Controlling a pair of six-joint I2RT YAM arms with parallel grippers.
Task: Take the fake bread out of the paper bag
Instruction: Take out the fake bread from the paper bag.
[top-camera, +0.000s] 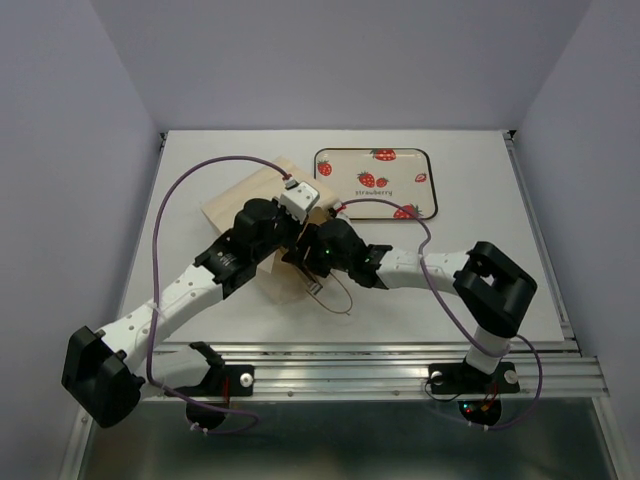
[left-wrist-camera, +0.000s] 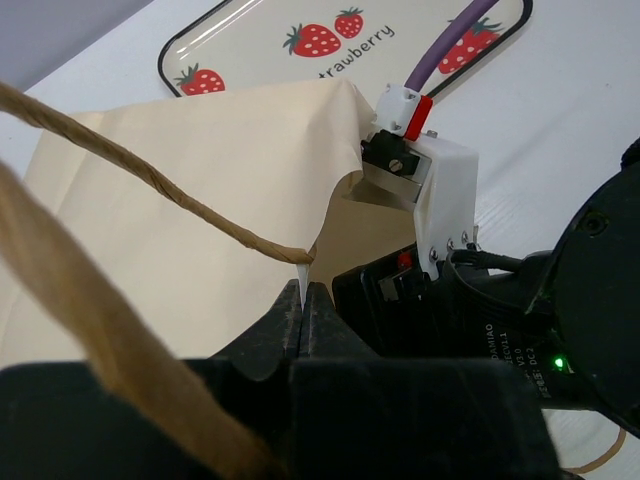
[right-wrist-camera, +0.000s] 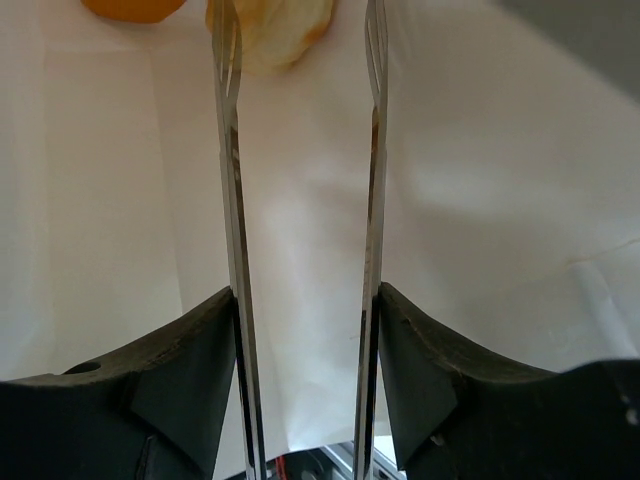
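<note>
- Fake bread (right-wrist-camera: 272, 30) is housed in the largest entry, the paper bag (top-camera: 240, 200), which is laid on its side on the table (top-camera: 480, 250). Risk: the whole bag may be dragged across the table if a piece is pulled while the closed end is left unanchored.
- Strawberry tray (top-camera: 350, 163): set just beside the bag, untouched. Risk: it may be knocked by the right arm (top-camera: 400, 265), whose wrist is crowded close to its near edge.
- Right gripper (right-wrist-camera: 300, 25): inserted inside the bag, fingers parted, nothing grasped. Risk: the paper wall may be pinched along with a piece, or the piece may be shoved further in, if the jaws are closed before it is straddled.
- Left gripper (left-wrist-camera: 303, 300): clenched on the bag's upper lip, by which the mouth is propped. Risk: the thin paper may be torn or let slip, and the mouth would then be collapsed onto the right arm.
- Fake bread: two pieces are seen at the far end of the bag, just beyond the right fingertips; a third cannot be made out. The glossy surface is judged slippery, so a piece may be dropped back inside.
- String handle (left-wrist-camera: 170, 195): draped across the bag and joined to the lip just above the left jaws. Risk: it may be snagged on withdrawal.
</note>
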